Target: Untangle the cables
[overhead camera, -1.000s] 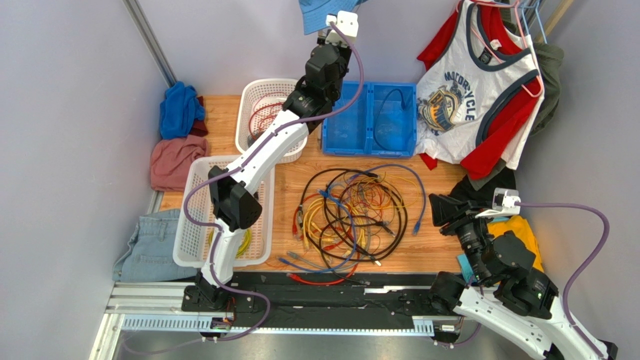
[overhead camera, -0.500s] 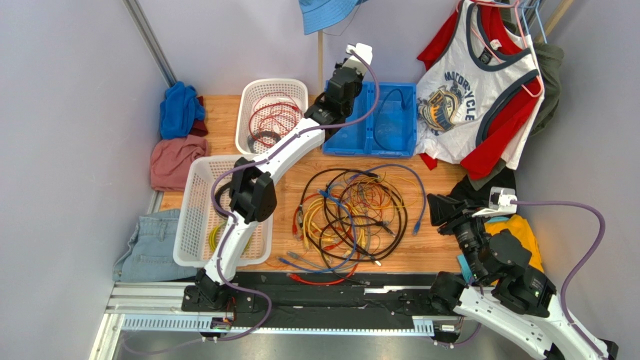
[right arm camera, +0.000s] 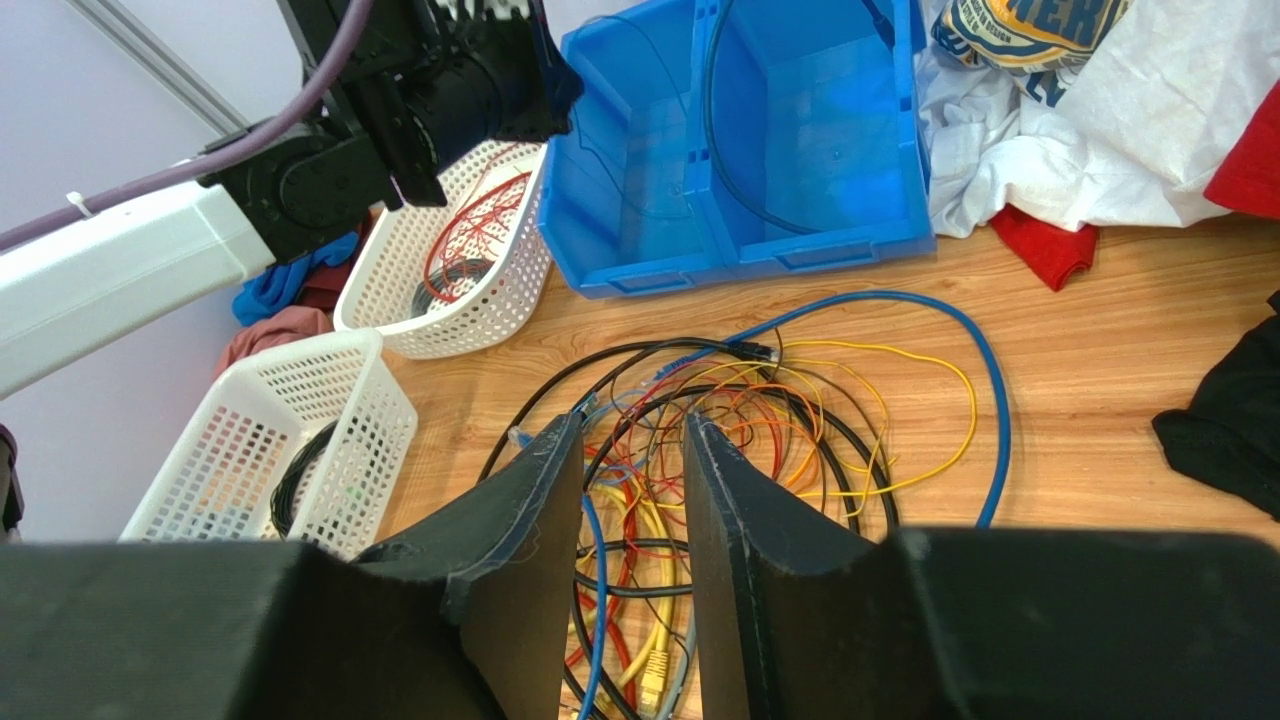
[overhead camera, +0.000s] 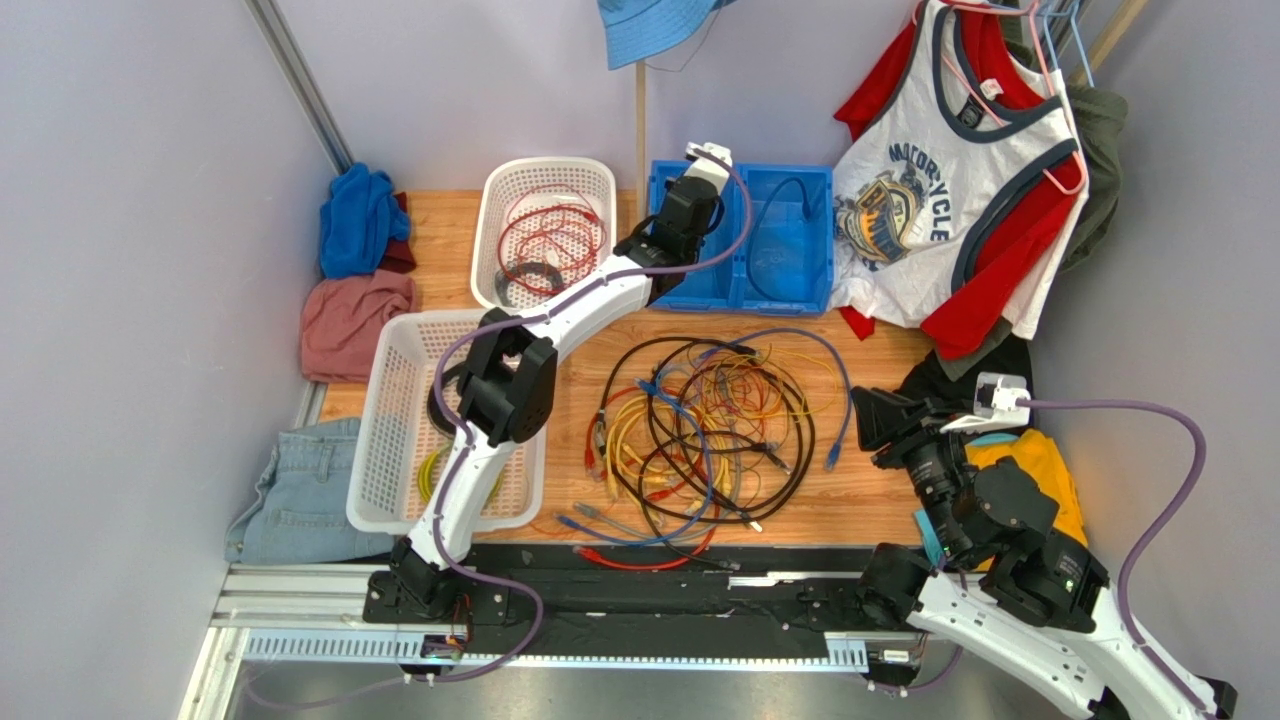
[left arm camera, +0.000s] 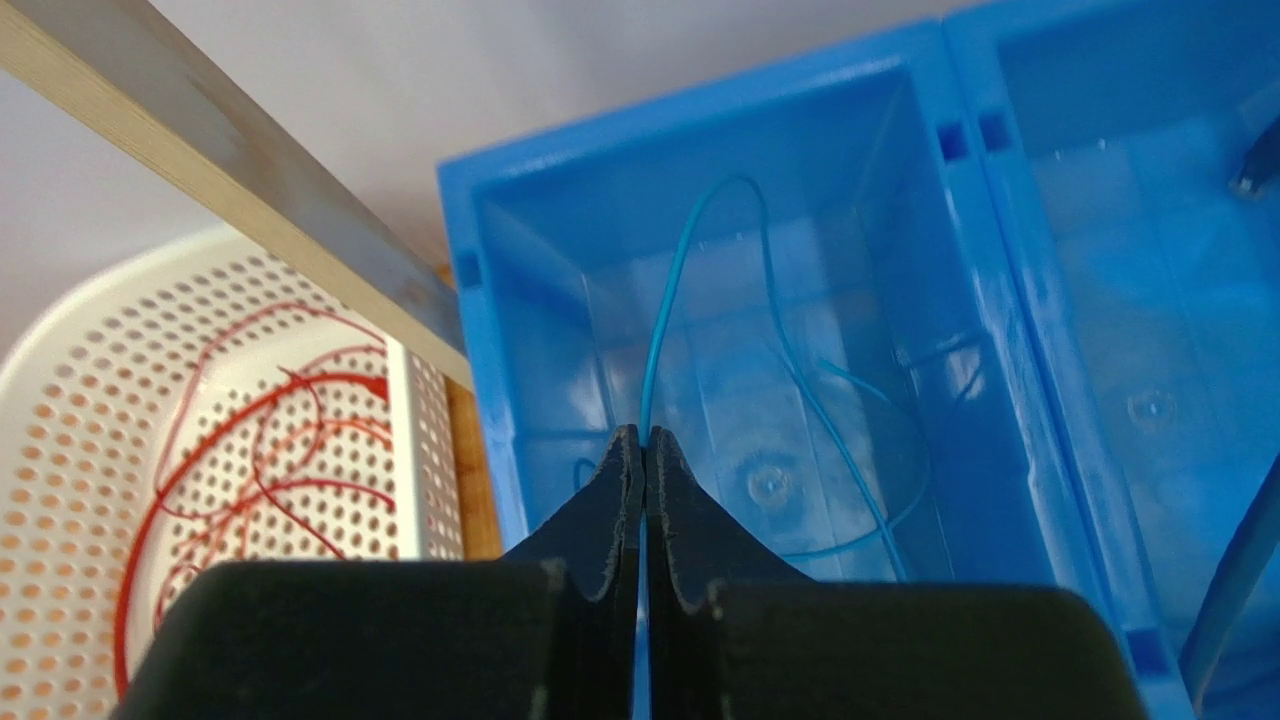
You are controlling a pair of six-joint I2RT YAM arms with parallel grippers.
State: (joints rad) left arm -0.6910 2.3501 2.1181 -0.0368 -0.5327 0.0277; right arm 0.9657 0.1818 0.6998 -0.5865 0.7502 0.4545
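Note:
The cables (overhead camera: 706, 428) lie in a tangled heap of black, blue, yellow, orange and red cords on the wooden table, also in the right wrist view (right arm camera: 751, 420). My left gripper (overhead camera: 691, 203) hangs over the left compartment of the blue bin (overhead camera: 819, 300). In its wrist view the left gripper (left arm camera: 645, 438) is shut on a thin light-blue cable (left arm camera: 661, 315) that runs down and loops on the bin floor. My right gripper (overhead camera: 879, 417) is open and empty, above the heap's right side, with the heap seen between the fingers (right arm camera: 634, 435).
A blue cable (overhead camera: 766, 240) lies in the bin's right compartment. A white basket (overhead camera: 496, 225) holds red cables. A long white basket (overhead camera: 383, 450) at the left holds black and yellow cables. Clothes lie at the left edge and the right side, and a wooden stick (left arm camera: 226, 150) stands behind the bin.
My left arm has come down from high at the back to the blue bin's left compartment. The right arm has barely moved.

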